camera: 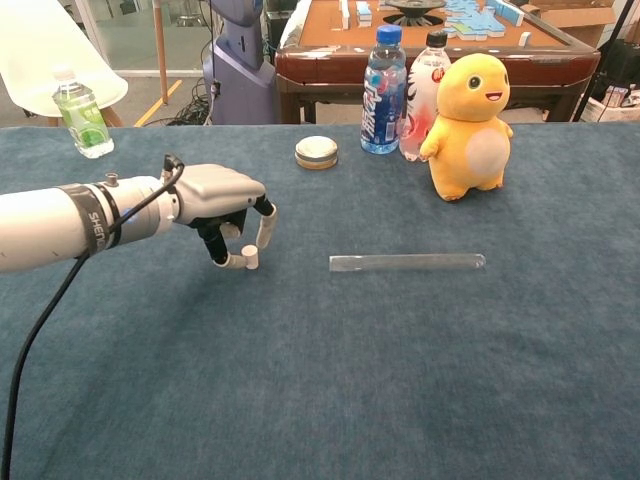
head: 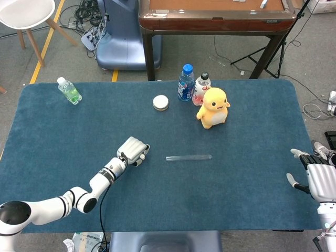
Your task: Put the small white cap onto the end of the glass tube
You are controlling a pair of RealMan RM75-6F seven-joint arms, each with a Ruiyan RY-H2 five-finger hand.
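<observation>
Head view: the left hand (head: 134, 150) hovers at nine o'clock of the glass tube (head: 188, 157), which lies alone on the tabletop (head: 241, 199); right hand (head: 315, 176) spread, idle.

Chest view: fingers pinch the small white cap (camera: 249, 258). Capping remains.

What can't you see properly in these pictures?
- Small white cap: the chest view shows it at the left hand fingertips; in the head view it shows only tiny between them.
- Right hand: cut by the head view's right edge, absent from the chest view.
- Glass tube: which end is open is too small to tell.
</observation>
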